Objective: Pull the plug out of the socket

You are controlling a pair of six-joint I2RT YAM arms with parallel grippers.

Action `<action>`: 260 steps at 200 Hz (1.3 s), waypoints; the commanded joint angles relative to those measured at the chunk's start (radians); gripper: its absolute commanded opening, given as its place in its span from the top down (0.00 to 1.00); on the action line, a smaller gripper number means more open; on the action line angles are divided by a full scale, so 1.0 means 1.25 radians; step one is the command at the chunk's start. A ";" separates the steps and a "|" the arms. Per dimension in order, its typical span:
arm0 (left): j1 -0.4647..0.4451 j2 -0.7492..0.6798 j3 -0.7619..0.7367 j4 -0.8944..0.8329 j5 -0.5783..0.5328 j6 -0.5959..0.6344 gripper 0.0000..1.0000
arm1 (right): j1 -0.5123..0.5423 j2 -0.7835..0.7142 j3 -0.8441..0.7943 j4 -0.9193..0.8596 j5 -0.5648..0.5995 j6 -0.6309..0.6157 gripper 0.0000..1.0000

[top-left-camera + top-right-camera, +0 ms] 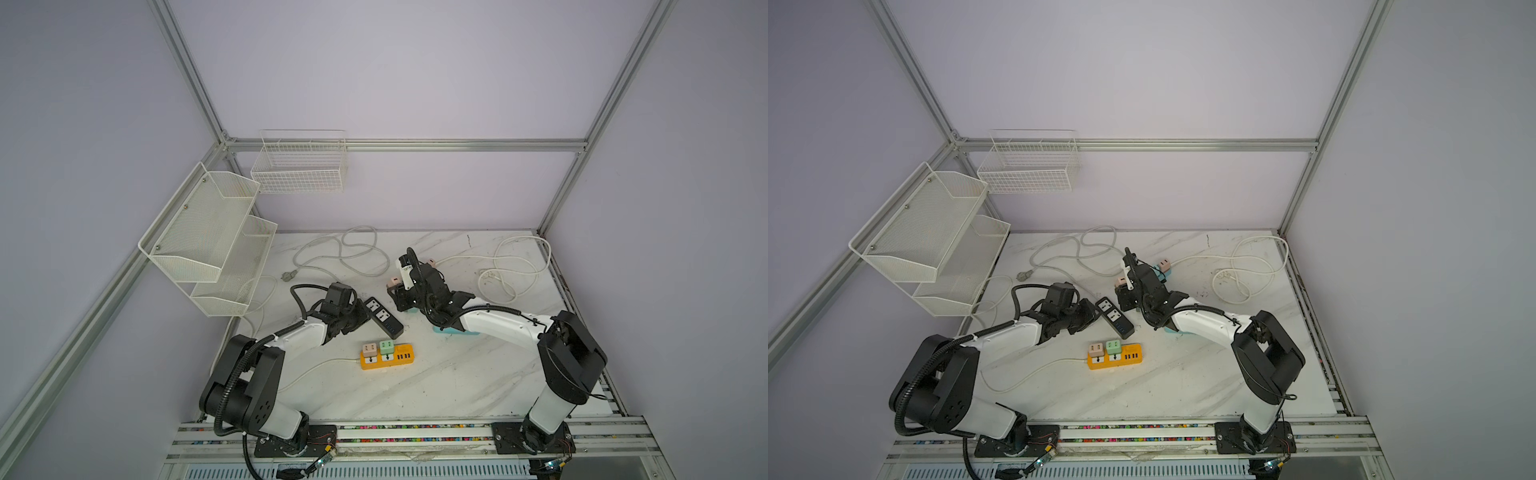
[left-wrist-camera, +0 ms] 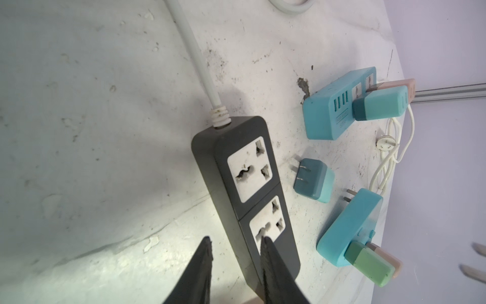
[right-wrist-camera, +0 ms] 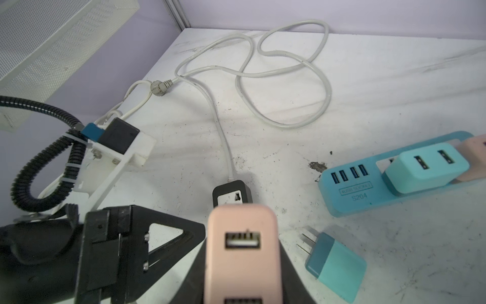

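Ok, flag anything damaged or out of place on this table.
The black power strip has ragged, dark-smudged holes in both white socket faces. A teal plug lies loose on its side beside it, prongs bare. A dark gouge or stain marks the table near the blue power strip.

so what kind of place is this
Likely a robotics lab test cell: two robot arms bolted at a marble-look tabletop, an aluminium frame with plain walls around it, and power strips as practice props.
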 commanded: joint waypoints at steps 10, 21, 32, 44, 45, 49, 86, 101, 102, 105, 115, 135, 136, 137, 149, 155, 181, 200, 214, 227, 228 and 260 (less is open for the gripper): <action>-0.008 -0.053 0.011 -0.001 -0.009 0.022 0.65 | -0.030 -0.021 -0.051 0.083 -0.005 0.110 1.00; -0.010 -0.076 0.007 -0.003 -0.013 0.022 0.65 | -0.041 -0.018 -0.068 0.105 -0.010 0.133 1.00; -0.013 -0.086 0.000 -0.006 -0.017 0.022 0.64 | -0.051 -0.013 -0.076 0.125 -0.015 0.150 1.00; -0.018 -0.096 -0.006 -0.009 -0.023 0.021 0.63 | -0.059 0.000 -0.080 0.144 -0.022 0.166 1.00; -0.018 -0.096 -0.006 -0.009 -0.024 0.021 0.63 | -0.060 0.001 -0.080 0.145 -0.023 0.167 1.00; -0.020 -0.099 -0.008 -0.010 -0.026 0.020 0.63 | -0.061 0.006 -0.078 0.149 -0.025 0.171 1.00; -0.040 -0.125 -0.022 -0.015 -0.045 0.014 0.61 | -0.070 0.052 -0.062 0.178 -0.005 0.213 1.00; -0.047 -0.137 -0.026 -0.021 -0.060 0.011 0.60 | -0.073 0.075 -0.053 0.188 -0.006 0.226 1.00; -0.048 -0.138 -0.027 -0.022 -0.062 0.011 0.60 | -0.073 0.076 -0.051 0.188 -0.005 0.227 1.00; -0.049 -0.139 -0.028 -0.022 -0.066 0.011 0.60 | -0.073 0.079 -0.048 0.188 -0.005 0.229 1.00; -0.054 -0.146 -0.032 -0.022 -0.074 0.008 0.59 | -0.073 0.100 -0.038 0.196 -0.013 0.233 1.00; -0.058 -0.153 -0.033 -0.027 -0.081 0.009 0.58 | -0.073 0.138 -0.021 0.208 -0.035 0.238 1.00; -0.058 -0.153 -0.033 -0.027 -0.082 0.009 0.58 | -0.073 0.140 -0.019 0.209 -0.035 0.240 1.00; -0.059 -0.153 -0.033 -0.028 -0.081 0.010 0.58 | -0.073 0.143 -0.019 0.208 -0.036 0.242 1.00; -0.062 -0.155 -0.033 -0.028 -0.084 0.010 0.58 | -0.073 0.160 -0.014 0.218 -0.047 0.251 1.00; -0.064 -0.154 -0.035 -0.028 -0.086 0.010 0.57 | -0.071 0.167 -0.012 0.225 -0.053 0.252 1.00; -0.068 -0.148 -0.034 -0.030 -0.088 0.010 0.56 | -0.066 0.208 0.017 0.211 -0.049 0.252 1.00; -0.070 -0.148 -0.033 -0.030 -0.088 0.011 0.56 | -0.064 0.232 0.032 0.210 -0.052 0.253 1.00; -0.073 -0.150 -0.033 -0.029 -0.092 0.011 0.55 | -0.061 0.250 0.050 0.205 -0.055 0.251 1.00; -0.072 -0.150 -0.033 -0.031 -0.092 0.012 0.55 | -0.060 0.270 0.067 0.196 -0.066 0.250 1.00; -0.072 -0.150 -0.033 -0.031 -0.093 0.012 0.55 | -0.060 0.270 0.068 0.196 -0.066 0.250 1.00; -0.073 -0.149 -0.032 -0.034 -0.095 0.013 0.53 | -0.056 0.301 0.093 0.181 -0.065 0.242 1.00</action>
